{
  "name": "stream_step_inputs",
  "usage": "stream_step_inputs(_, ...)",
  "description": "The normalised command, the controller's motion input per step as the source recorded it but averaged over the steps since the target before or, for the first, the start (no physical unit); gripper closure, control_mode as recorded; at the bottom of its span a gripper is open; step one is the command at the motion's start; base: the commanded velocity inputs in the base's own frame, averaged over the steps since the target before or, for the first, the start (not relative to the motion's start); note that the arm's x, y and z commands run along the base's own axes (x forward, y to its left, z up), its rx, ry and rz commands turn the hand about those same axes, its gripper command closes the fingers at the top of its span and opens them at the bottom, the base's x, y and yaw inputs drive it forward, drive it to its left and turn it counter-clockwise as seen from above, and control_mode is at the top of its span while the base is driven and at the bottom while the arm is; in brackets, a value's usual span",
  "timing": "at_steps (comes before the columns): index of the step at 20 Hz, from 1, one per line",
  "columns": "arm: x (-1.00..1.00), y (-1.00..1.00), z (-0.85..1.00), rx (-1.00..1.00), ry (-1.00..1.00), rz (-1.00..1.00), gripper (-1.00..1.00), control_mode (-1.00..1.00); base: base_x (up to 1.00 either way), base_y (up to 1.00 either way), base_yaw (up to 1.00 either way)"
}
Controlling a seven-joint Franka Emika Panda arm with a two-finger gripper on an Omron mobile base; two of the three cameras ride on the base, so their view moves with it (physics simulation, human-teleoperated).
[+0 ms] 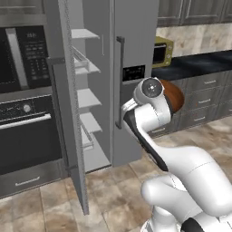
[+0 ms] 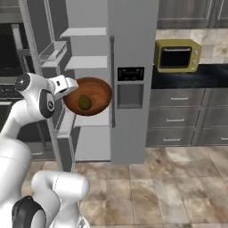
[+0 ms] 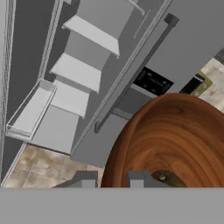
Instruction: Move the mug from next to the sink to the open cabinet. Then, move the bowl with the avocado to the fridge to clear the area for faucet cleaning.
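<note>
Gripper [image 3: 112,178] clamped on rim of bowl [image 2: 89,95], held airborne mid-frame in right base view, tilted toward camera. Avocado [image 2: 84,102] inside bowl. Fridge [image 2: 127,67] directly behind, left door open, white shelves [image 1: 86,97] exposed left of bowl.

1. The bowl [image 2: 89,95] hangs in the air in front of the fridge [image 2: 131,53], level with its middle shelves [image 2: 84,62].
2. The avocado [image 2: 84,102] lies in the bowl.
3. The fridge's left door [image 1: 68,113] stands open.
4. The oven [image 1: 25,113] is left of the fridge.
5. The microwave [image 2: 177,55] sits on the counter [image 2: 191,75] right of the fridge.
</note>
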Motion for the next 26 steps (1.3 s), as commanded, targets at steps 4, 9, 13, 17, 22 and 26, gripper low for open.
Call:
stream_step_inputs(4, 0.00, 0.00, 0.00, 0.00, 0.00, 0.00, 1.00, 1.00, 1.00, -0.60, 0.06)
stream_step_inputs(9, 0.00, 0.00, 0.00, 0.00, 0.00, 0.00, 1.00, 1.00, 1.00, -0.40, 0.12)
stream_step_inputs(13, 0.00, 0.00, 0.00, 0.00, 0.00, 0.00, 1.00, 1.00, 0.83, 0.00, 0.29)
stream_step_inputs(17, 0.00, 0.00, 0.00, 0.00, 0.00, 0.00, 1.00, 1.00, 0.57, 0.00, 0.30)
stream_step_inputs(22, 0.00, 0.00, 0.00, 0.00, 0.00, 0.00, 1.00, 1.00, 0.74, -0.16, 0.12)
stream_step_inputs(26, 0.00, 0.00, 0.00, 0.00, 0.00, 0.00, 1.00, 1.00, 0.96, -0.12, 0.06)
